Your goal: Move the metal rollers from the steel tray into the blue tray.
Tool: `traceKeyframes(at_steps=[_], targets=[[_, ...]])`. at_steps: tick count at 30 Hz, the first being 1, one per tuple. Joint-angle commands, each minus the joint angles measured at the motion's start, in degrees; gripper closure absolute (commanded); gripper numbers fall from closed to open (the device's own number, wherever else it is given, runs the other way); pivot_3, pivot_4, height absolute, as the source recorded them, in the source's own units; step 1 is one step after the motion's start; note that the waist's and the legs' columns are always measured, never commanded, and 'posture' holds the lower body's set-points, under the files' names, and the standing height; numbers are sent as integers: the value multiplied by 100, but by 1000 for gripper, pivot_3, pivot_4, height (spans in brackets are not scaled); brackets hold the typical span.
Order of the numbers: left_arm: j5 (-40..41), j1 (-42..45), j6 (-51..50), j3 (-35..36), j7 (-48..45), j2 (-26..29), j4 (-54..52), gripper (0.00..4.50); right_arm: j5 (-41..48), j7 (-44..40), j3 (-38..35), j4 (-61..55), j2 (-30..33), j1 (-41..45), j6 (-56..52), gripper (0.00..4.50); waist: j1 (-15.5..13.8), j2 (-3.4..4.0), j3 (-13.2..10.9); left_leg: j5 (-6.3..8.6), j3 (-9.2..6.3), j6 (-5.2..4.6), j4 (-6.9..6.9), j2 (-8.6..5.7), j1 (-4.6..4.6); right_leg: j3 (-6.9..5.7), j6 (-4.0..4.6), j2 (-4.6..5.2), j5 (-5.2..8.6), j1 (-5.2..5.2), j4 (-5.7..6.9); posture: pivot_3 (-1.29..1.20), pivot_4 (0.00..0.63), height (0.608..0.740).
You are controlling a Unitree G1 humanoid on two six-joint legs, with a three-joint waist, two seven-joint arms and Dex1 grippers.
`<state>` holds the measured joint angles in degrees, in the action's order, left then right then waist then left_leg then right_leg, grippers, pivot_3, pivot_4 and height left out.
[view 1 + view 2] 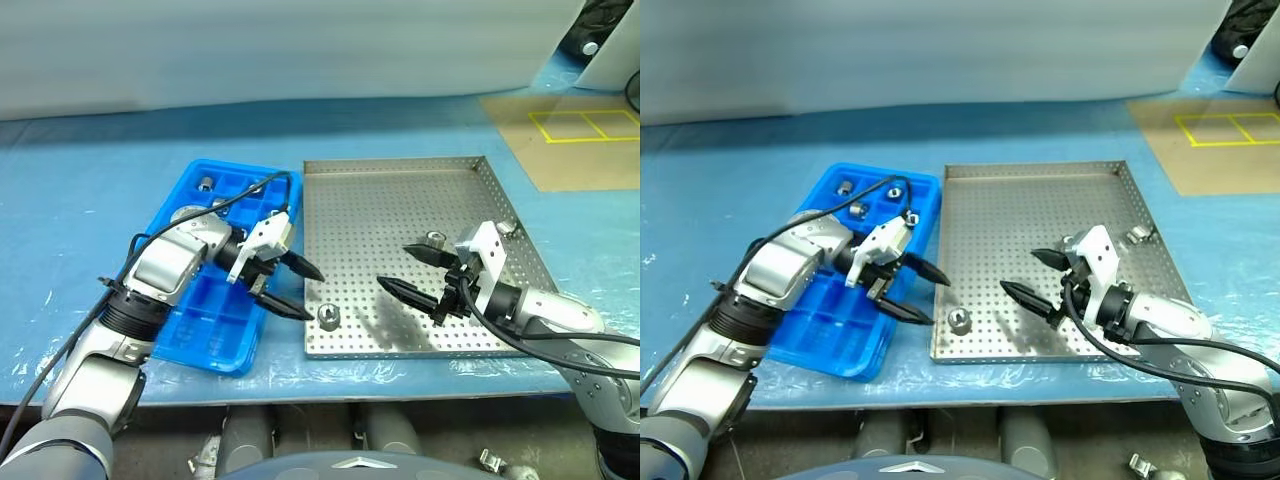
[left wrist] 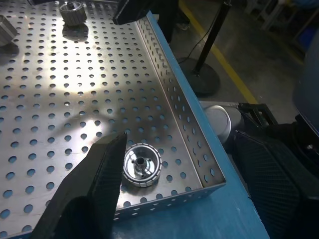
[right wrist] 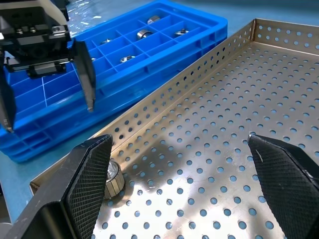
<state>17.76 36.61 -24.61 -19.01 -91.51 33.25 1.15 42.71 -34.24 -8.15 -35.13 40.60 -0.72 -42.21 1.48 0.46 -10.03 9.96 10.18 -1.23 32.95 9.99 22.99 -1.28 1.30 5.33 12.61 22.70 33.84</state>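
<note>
Both pincers stand apart and empty, and rollers lie in both trays.

Your left gripper [image 1: 290, 285] has its black fingers spread with nothing between them, hanging over the seam where the blue tray [image 1: 215, 350] meets the steel tray [image 1: 400, 170]. Your right gripper [image 1: 410, 270] is spread wide and empty over the steel tray's floor. From the head you see one roller [image 1: 328, 316] in the steel tray's near left corner, another [image 1: 435, 240] just beyond the right gripper and a third [image 1: 1138, 233] by the right rim. The left wrist camera adds the corner roller's [image 2: 142, 165] ribbed side and dark centre hole, right beside one finger [image 2: 94, 184]. The right wrist camera shows several rollers [image 3: 144, 34] in the blue tray's far compartments.
</note>
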Motion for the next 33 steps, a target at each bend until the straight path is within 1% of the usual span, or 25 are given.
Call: traceKeyframes(at_steps=[1, 4, 6, 8, 10, 18, 24, 29, 33], targets=[[-58, 311, 604, -380, -99, -24, 308, 843, 15, 28, -73, -280, -43, -31, 90, 0, -2, 0, 0, -2, 0, 4, 0, 0, -2, 0, 0, -1, 0, 0, 4, -371, 150, 740], [-258, 471, 889, -507, -80, -216, 586, 843, 23, 80, -87, -333, -69, -61, 78, 0, -2, 0, 0, -6, 0, 9, 0, 2, -1, 0, 0, -1, -1, 3, 11, -387, 150, 740], [-532, 584, 1270, -587, 100, -442, 897, 843, 11, 112, -101, -385, -72, -110, 78, 0, 5, 2, 2, -7, 0, 9, -1, 3, 1, 0, 0, -3, -1, 6, 12, -393, 150, 740], [-681, 704, 1401, -655, 188, -629, 1125, 843, 11, 156, -121, -424, -96, -160, 75, 0, 19, 2, 2, -7, 0, 7, -3, 4, 4, 0, 0, -4, -1, 10, 11, -405, 150, 740], [-767, 786, 1477, -757, 59, -710, 1209, 843, 9, 198, -146, -460, -113, -213, 82, 0, 25, 2, 2, -9, 0, 3, -6, 5, 7, 0, 0, -5, -1, 14, 11, -412, 150, 740], [-1063, 970, 2169, -1329, -99, -708, 1432, 843, 20, 411, -214, -689, -194, -535, 96, 0, 82, 2, 3, -8, 0, 5, -8, 6, 7, 0, 0, -7, -1, 16, 11, -451, 150, 740], [-1031, 965, 2501, -1655, -99, -496, 1501, 843, 59, 532, -270, -777, -209, -626, 73, 0, 95, 3, 3, -9, 0, 5, -7, 9, 5, 1, 0, -9, -1, 16, 12, -463, 150, 740], [-1485, 909, 2757, -1670, 32, -713, 1788, 843, 92, 619, -283, -853, -219, -682, 52, 0, 82, 9, 8, -9, 0, 4, -7, 7, 2, 0, 0, -8, -1, 9, 11, -472, 150, 740], [-1610, 924, 2573, -1603, 252, -965, 1895, 843, 106, 684, -293, -957, -249, -830, 45, 0, 94, 8, 10, -8, 0, 6, -6, 6, -16, 1, 0, -7, -1, -8, 11, -480, 150, 740]])
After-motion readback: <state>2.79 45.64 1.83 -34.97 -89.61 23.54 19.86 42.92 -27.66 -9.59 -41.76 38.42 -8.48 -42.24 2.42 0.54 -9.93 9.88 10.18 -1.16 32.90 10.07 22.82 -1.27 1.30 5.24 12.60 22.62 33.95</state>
